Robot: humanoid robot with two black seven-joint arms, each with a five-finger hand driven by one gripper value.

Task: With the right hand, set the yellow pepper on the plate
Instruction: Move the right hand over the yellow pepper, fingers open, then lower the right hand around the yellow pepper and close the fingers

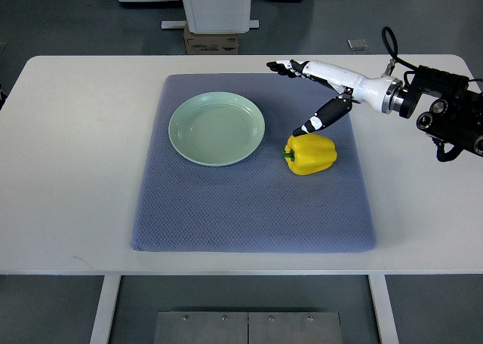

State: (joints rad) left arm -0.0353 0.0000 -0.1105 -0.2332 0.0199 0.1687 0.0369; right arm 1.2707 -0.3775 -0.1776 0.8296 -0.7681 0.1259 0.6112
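The yellow pepper lies on its side on the grey mat, just right of the empty green plate. The right hand reaches in from the right, spread and holding nothing, fingers extended to the left, thumb tip just above the pepper. The mat covers the white tabletop.

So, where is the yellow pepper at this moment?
In the top view, the yellow pepper lies on the blue mat, right of the green plate, not on it, just under the right robot hand.
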